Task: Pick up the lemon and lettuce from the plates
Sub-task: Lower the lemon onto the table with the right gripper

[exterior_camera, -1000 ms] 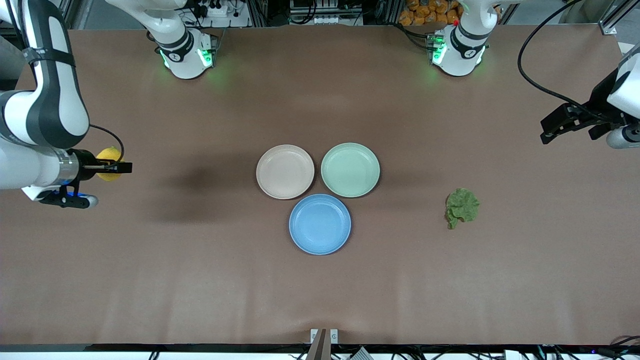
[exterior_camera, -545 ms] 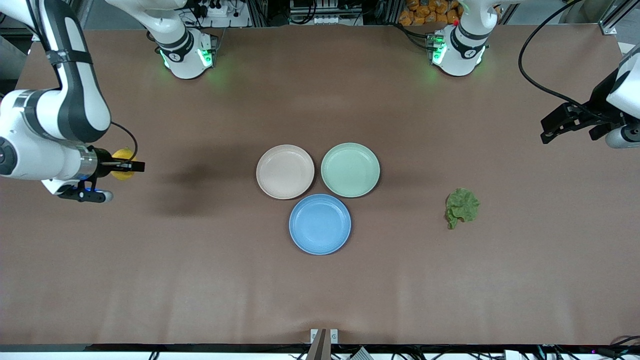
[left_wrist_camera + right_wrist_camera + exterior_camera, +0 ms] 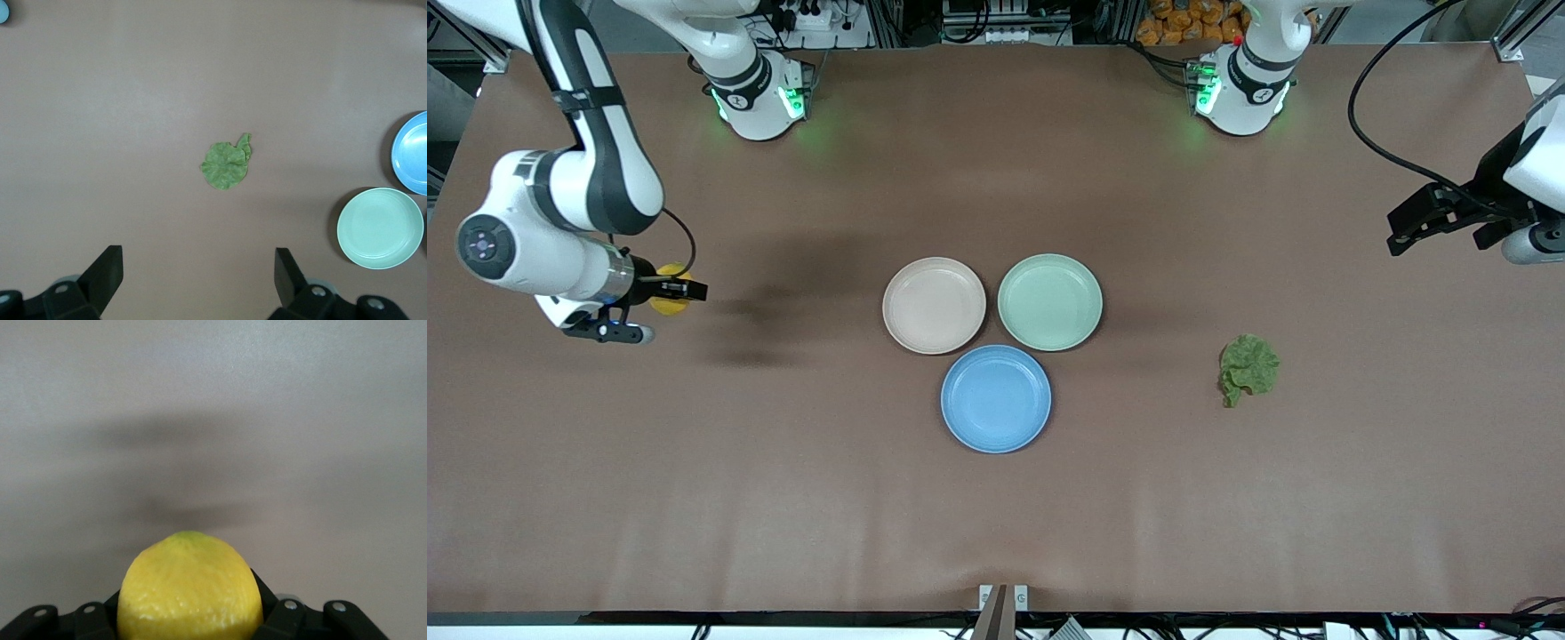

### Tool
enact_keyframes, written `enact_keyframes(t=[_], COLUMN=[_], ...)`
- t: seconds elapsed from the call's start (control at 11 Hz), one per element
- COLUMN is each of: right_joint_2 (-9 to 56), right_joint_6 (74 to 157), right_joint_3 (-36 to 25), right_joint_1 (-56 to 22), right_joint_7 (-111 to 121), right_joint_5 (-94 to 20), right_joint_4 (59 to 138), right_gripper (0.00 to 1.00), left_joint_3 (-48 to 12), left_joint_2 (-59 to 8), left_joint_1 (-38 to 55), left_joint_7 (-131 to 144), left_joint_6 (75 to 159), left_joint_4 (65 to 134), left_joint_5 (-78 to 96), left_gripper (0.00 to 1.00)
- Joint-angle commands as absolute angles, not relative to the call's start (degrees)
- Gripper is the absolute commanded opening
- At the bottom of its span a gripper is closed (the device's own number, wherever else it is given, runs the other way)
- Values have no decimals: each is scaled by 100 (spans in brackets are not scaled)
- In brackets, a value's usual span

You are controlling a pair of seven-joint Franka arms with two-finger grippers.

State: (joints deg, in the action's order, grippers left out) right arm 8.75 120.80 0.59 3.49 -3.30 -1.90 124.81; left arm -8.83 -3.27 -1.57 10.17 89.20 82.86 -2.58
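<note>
My right gripper [image 3: 680, 291] is shut on the yellow lemon [image 3: 665, 300], holding it over bare table toward the right arm's end. In the right wrist view the lemon [image 3: 190, 587] sits between the jaws of that gripper [image 3: 190, 608]. The ruffled green lettuce [image 3: 1249, 366] lies on the table toward the left arm's end, off the plates. The beige-pink plate [image 3: 934, 305] and the mint green plate [image 3: 1049, 301] stand side by side mid-table with nothing on them. My left gripper [image 3: 1398, 229] waits open over the table's edge, and its wrist view shows the lettuce [image 3: 225, 165] ahead of the open gripper [image 3: 197, 257].
A blue plate [image 3: 996, 398] with nothing on it stands nearer the front camera, touching on the other two plates. The left wrist view also shows the mint plate [image 3: 380, 228] and part of the blue plate [image 3: 413, 153]. A black cable hangs above the left arm's end.
My right arm has carried the lemon a little way toward the plates. The left arm, the lettuce and the plates have not moved.
</note>
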Motion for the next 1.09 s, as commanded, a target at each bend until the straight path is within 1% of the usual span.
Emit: enact_keyframes(t=[0.0, 0.18, 0.36, 0.55, 1.0], right_joint_2=[641, 746, 957, 1238, 1599], right_joint_6=[12848, 12954, 13489, 13841, 13948], right_joint_3=[88, 88, 88, 88, 88], right_joint_1=[360, 360, 396, 396, 561], right_joint_7=[-334, -334, -273, -272, -167], right_joint_5=[-229, -229, -229, -228, -220], right_joint_4=[13192, 13210, 13385, 13386, 13377], right_gripper=[40, 40, 40, 40, 41], left_joint_3=[-861, -861, -861, -861, -870], left_joint_2=[-211, -220, -237, -255, -264], left_joint_1=[-167, -158, -158, -158, -149], left_joint_7=[861, 861, 861, 861, 861], left_joint_6=[8912, 8912, 8912, 8912, 8912], left_joint_4=[8385, 8385, 8385, 8385, 8394], left_joint_5=[-123, -123, -123, -123, -53], left_gripper=[100, 100, 100, 100, 100])
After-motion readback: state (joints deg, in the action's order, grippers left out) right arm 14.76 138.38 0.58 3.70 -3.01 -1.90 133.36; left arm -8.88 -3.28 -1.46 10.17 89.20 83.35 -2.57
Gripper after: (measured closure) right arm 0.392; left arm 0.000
